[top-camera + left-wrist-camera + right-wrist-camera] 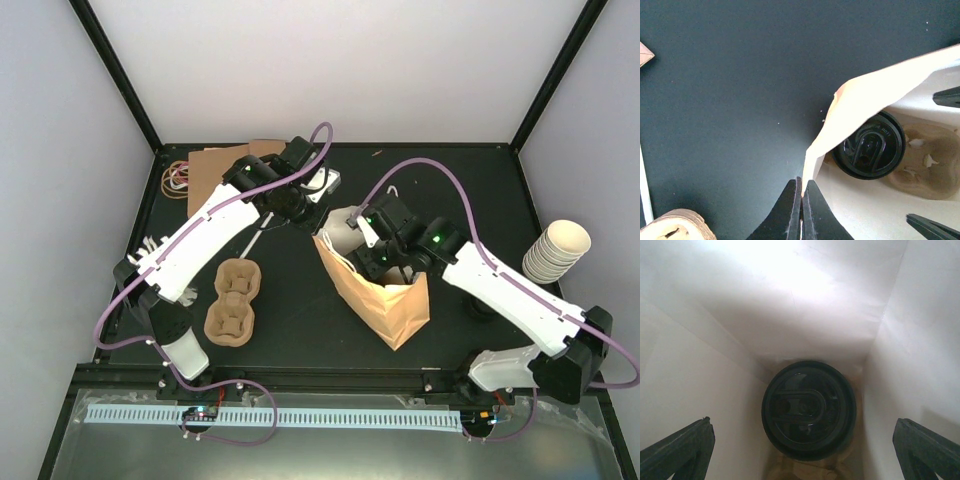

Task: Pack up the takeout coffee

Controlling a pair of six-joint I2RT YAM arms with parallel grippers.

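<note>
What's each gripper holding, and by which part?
Left gripper pinches the paper bag by its open rim. Right gripper, open inside the bag, holds nothing.

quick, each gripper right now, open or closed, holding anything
left gripper: jaws closed on the rim of the paper bag
right gripper: jaws open, holding nothing, down inside the bag above the coffee cup

Left arm (pixel 200 235), left of frame: white link shells, black joints, black base. Right arm (pixel 510 295), right of frame: the same. Purple cable (pixel 320 135) is looped along each arm. Small green lights (pixel 249 170) are seen near the wrists. Left gripper (pixel 801 185): black tapering fingers (pixel 787 215). Right gripper (pixel 802 422): dark, matt, wedge-shaped fingers (pixel 682 450), shown in the lower corners.
</note>
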